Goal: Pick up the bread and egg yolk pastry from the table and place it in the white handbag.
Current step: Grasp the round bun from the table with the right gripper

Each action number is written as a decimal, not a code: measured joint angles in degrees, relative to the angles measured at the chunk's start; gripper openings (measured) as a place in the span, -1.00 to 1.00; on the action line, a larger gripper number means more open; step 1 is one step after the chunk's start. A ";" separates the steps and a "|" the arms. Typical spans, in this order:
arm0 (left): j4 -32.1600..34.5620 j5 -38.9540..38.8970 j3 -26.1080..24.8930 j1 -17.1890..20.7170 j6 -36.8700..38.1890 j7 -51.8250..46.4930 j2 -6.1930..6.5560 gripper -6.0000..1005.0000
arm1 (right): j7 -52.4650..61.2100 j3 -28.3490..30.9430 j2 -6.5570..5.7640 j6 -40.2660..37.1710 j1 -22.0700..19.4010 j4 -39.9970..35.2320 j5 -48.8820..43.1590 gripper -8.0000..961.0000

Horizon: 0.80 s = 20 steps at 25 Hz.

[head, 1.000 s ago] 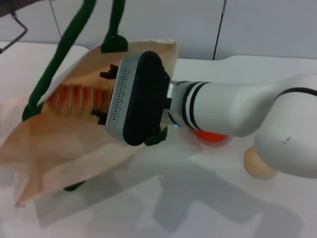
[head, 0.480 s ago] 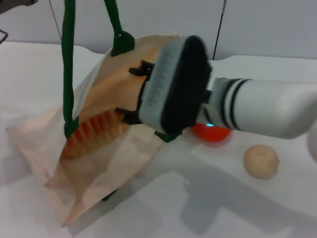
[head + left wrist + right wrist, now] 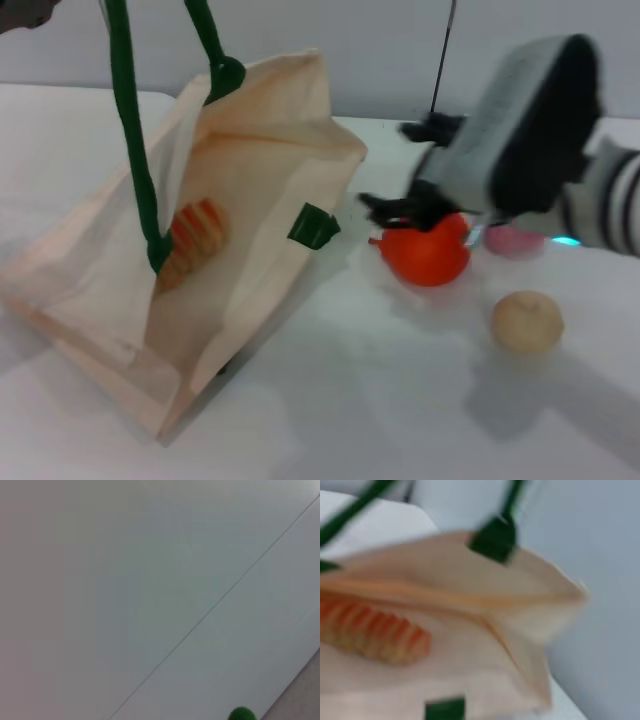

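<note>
The white handbag (image 3: 260, 190) stands tilted at the left, mouth open, its green rope handles (image 3: 130, 150) pulled up taut and out of the top of the head view. The bread (image 3: 190, 240) lies inside it, striped orange and cream, and also shows in the right wrist view as the bread (image 3: 375, 630) in the handbag (image 3: 470, 585). The egg yolk pastry (image 3: 527, 322) rests on the table at the right. My right gripper (image 3: 395, 168) hovers open and empty outside the bag, just above the orange fruit. Only a dark edge of my left gripper (image 3: 22, 10) shows in the top left corner.
An orange fruit (image 3: 428, 250) sits right of the bag's green tab (image 3: 313, 226). A pink ball (image 3: 515, 240) lies behind the pastry, partly under my right arm. The left wrist view shows only wall and a bit of green handle (image 3: 242, 714).
My right gripper has come out of the bag's mouth and swung right, over the orange fruit. The bread stayed behind inside the bag, which has shifted and opened wider.
</note>
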 joint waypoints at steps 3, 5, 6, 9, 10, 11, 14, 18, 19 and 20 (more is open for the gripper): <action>0.00 0.00 -0.14 0.06 0.02 -0.03 0.00 -0.76 | 0.00 4.22 0.04 -4.83 -1.51 -0.64 1.19 0.87; 0.00 0.00 -0.18 0.07 0.01 -0.09 0.00 -0.76 | -0.12 6.47 0.02 -8.14 -1.83 -0.18 2.45 0.87; 0.00 0.00 -0.20 0.08 -0.03 -0.14 0.01 -0.76 | -0.31 7.44 -0.03 -9.77 -1.85 0.26 2.90 0.87; -0.01 0.00 -0.47 0.16 -0.36 -0.34 0.31 -0.76 | -2.03 11.17 -0.02 -15.48 -1.85 1.77 5.18 0.87; -0.02 0.01 -0.62 0.25 -0.38 -0.37 0.35 -0.76 | -2.67 12.24 0.00 -17.04 -1.77 2.29 6.01 0.87; -0.05 0.01 -0.78 0.38 -0.42 -0.39 0.39 -0.76 | -3.40 13.81 0.02 -18.62 -1.66 3.22 6.87 0.87; -0.06 0.02 -0.92 0.54 -0.45 -0.42 0.43 -0.76 | -4.67 17.37 0.00 -22.68 -0.47 7.19 7.96 0.87; -0.09 0.02 -0.92 0.65 -0.44 -0.39 0.44 -0.76 | -5.02 18.24 -0.05 -23.83 2.06 12.41 7.87 0.87; -0.09 0.02 -0.92 0.68 -0.43 -0.38 0.44 -0.76 | -5.18 18.50 -0.05 -24.23 3.34 14.57 7.79 0.87; -0.09 0.02 -0.92 0.71 -0.44 -0.36 0.44 -0.76 | -5.32 18.78 -0.04 -24.83 4.59 16.68 7.73 0.86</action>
